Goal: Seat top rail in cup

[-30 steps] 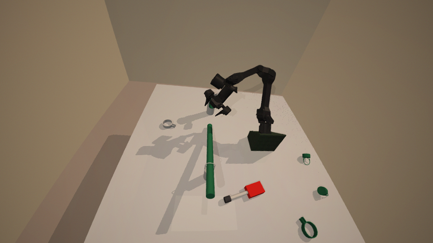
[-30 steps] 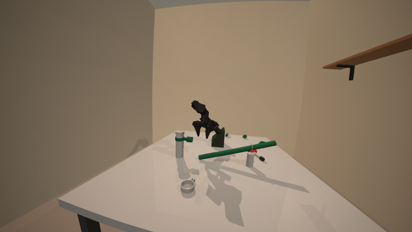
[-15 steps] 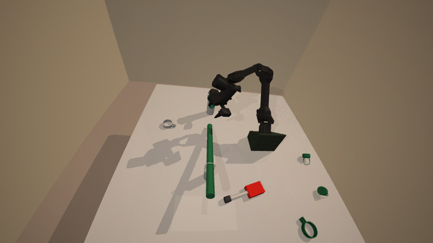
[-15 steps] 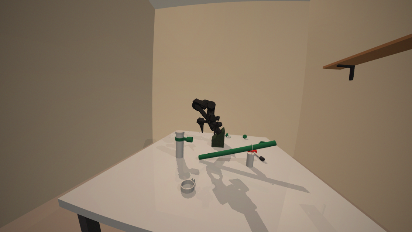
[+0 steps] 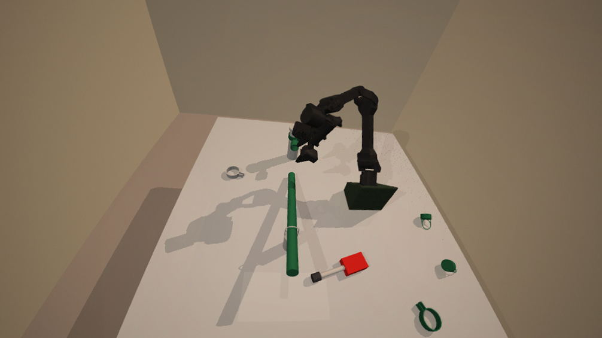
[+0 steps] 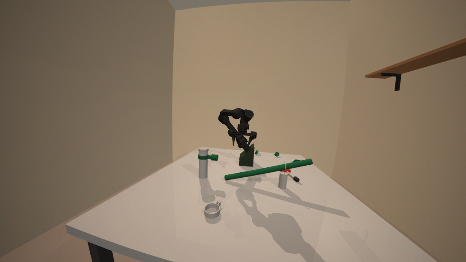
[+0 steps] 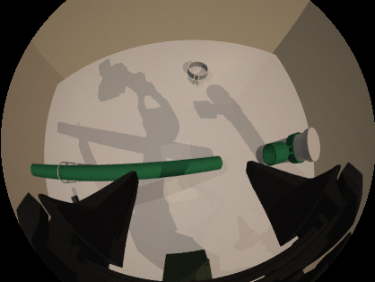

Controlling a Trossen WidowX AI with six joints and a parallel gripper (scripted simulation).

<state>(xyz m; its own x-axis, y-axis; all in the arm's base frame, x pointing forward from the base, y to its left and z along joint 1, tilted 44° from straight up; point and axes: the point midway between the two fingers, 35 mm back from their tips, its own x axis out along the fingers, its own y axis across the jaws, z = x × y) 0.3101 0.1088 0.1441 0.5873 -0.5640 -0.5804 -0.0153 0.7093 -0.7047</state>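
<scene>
The green rail [image 5: 290,215] [image 6: 257,171] [image 7: 148,171] passes through the wire loop above the small grey post [image 6: 282,180]. It tilts down toward the big post [image 6: 203,169]. Its near end [image 6: 226,177] is low, apart from and below the green rail-end cup [image 5: 295,145] [image 6: 214,157] [image 7: 274,154]. The cup's mouth faces the rail side. The green brace band [image 6: 202,157] [image 7: 294,148] sits high, just under the post cap [image 6: 203,149] [image 7: 310,145]. My gripper [image 6: 241,144] [image 7: 193,172] is open and empty, above the table, touching neither rail nor cup.
A loose grey band [image 5: 233,176] [image 6: 212,215] lies in front of the big post. A red-headed tool [image 5: 354,263] lies right of the rail. Green fittings [image 5: 425,216] [image 5: 448,265] [image 5: 438,319] lie near the right edge. A wall shelf [image 6: 423,63] is at the right.
</scene>
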